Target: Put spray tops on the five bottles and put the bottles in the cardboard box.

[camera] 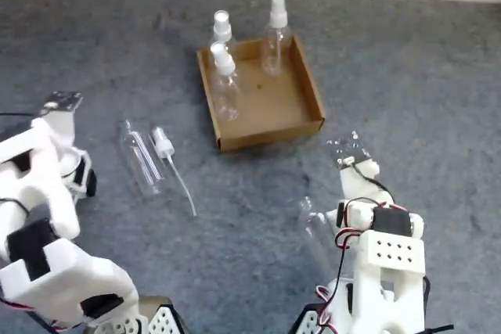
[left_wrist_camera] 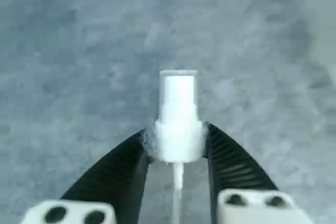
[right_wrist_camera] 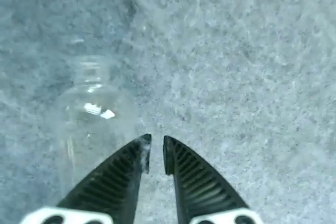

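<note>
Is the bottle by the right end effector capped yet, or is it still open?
Still open: the bottle beside the right end effector shows a bare threaded neck with nothing fitted on it.

5 bottles, 3 w/ spray tops on; 2 tops loose; 1 cardboard box.

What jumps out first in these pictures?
A brown cardboard box at the table's far middle, where three clear plastic bottles with white spray tops stand. Nearer, the left gripper is shut on a white spray top, while two uncapped clear bottles lie on the grey table.
</note>
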Motion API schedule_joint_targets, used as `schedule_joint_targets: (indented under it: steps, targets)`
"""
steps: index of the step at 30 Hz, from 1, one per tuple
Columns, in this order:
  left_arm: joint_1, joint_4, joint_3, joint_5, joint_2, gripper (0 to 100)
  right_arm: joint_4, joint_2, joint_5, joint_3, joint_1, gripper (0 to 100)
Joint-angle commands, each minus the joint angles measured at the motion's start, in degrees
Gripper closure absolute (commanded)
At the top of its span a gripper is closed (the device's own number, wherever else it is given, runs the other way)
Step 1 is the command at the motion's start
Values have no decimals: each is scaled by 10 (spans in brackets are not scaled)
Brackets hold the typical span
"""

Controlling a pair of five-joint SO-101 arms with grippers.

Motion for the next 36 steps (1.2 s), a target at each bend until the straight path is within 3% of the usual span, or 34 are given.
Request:
schedule_joint_targets:
  steps: [1,6,12,26,36]
  targets:
    - [-47,-9,-2,-43,1,847,-11,-7,6,-2,-5,991]
    - [-83,-62,-2,-58,-2,847,-7,-7,5,-2,-5,991]
    - [-68,-98,-3,-58,-3,847,-7,-7,5,-3,-5,991]
    - [-33,-4,-210,-59,3,846,-7,-7,5,-3,-5,991]
    - [27,-19,-208,-98,138,846,-7,-7,5,-3,-6,991]
